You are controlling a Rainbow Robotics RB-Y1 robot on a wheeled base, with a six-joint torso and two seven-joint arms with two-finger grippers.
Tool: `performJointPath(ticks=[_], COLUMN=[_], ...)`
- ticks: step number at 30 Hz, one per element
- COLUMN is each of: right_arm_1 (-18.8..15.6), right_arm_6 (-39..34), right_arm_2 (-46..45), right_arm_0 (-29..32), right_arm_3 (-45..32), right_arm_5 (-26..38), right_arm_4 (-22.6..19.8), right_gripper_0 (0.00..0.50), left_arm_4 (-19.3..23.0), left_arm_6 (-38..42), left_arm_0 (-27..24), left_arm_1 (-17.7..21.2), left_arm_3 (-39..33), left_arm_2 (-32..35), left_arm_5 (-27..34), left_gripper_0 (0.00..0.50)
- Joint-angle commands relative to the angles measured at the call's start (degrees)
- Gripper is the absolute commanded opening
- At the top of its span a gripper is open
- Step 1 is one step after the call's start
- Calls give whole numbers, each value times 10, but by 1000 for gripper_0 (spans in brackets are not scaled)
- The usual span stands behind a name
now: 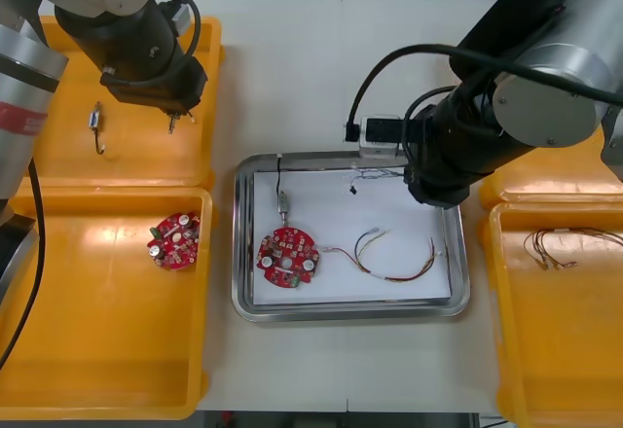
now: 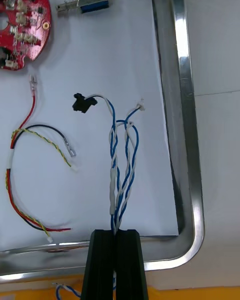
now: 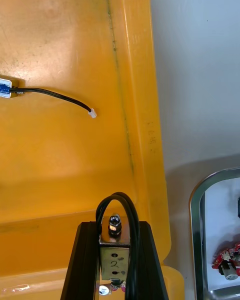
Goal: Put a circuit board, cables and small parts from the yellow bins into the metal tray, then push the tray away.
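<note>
My left gripper hangs over the far left yellow bin, shut on a small metal part with a looped black cable. In the front view the left gripper is near that bin's inner wall. My right gripper is over the metal tray's far right corner, shut on a twisted blue and white cable that hangs above the tray's white floor. In the tray lie a red circuit board, a small metal part and a red and yellow cable.
A second circuit board lies in the near left bin. Another small metal part with a black cable rests in the far left bin. Thin cables lie in the near right bin.
</note>
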Motion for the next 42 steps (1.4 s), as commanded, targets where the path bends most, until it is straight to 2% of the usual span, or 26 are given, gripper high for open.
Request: performJointPath(ticks=[1,6,9,16,21,36,37,38,39,40,42], right_arm_1=[12,21,30,38,28,17,17,18,17,18,17], right_arm_6=[19,20,23,25,25,26,27,25,23,22,19], right_arm_2=[43,92,104,119,147,171,171,171,171,171,171], right_arm_0=[-21,-21,-20,-18,-14,-11,-10,-10,-11,-10,-11], right_arm_3=[-18,-8,14,48,73,94,94,94,94,94,94], right_arm_5=[-10,-47,-69,-113,-157,-167,-168,-169,-168,-169,-168], right_arm_4=[48,108,124,138,153,167,167,167,167,167,167], right_gripper_0=[0,0,0,0,0,7,46,312,467,498,500], left_arm_4=[-4,-4,-3,-1,-1,3,3,3,3,3,4], left_arm_6=[48,50,50,52,55,62,62,63,63,63,63], left_arm_0=[5,5,5,5,5,5,5,5,5,5,5], left_arm_1=[-6,-6,-7,-6,-7,-7,-7,-7,-7,-7,-7], left_arm_3=[-22,-21,-22,-22,-24,-25,-25,-26,-26,-26,-26], left_arm_2=[17,17,17,17,17,17,17,17,17,17,17], left_arm_5=[5,6,6,7,7,7,7,7,7,6,7], left_gripper_0=[0,0,0,0,0,0,0,0,0,0,0])
